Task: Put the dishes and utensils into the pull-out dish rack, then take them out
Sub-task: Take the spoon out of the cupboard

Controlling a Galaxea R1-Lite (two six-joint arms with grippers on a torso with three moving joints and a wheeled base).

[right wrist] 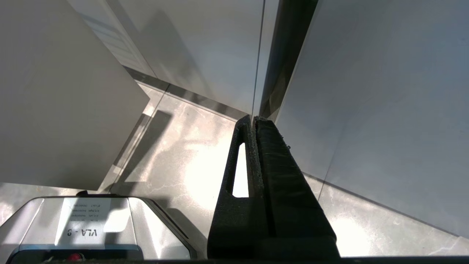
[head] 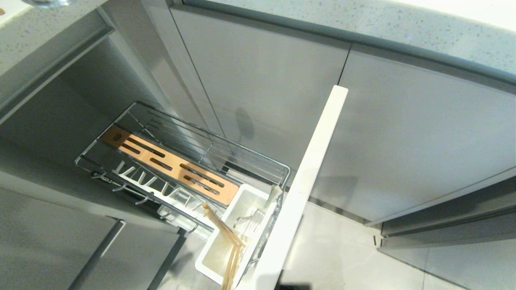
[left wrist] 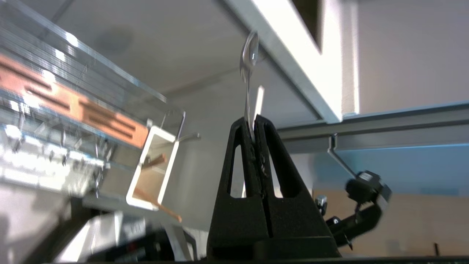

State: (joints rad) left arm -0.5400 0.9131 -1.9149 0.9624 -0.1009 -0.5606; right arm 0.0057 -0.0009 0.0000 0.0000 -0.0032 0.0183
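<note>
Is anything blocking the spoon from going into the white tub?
Nothing visible does. The left gripper holds the spoon beside the rack; the white tub is open-topped, with chopsticks at one end.

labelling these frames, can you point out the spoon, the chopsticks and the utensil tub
spoon (left wrist: 250,55): left wrist view, on its bowl, above the left pincer's tips.
chopsticks (head: 225,230): head view, mid-shaft, leaning out of the tub.
utensil tub (head: 213,253): head view, on its white near wall.

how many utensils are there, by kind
thin light-brown wooden chopsticks: 2, in the white rectangular utensil tub
silver metal fork: 1, in the tub
slim silver metal spoon: 1, in the left gripper
total: 4
</note>
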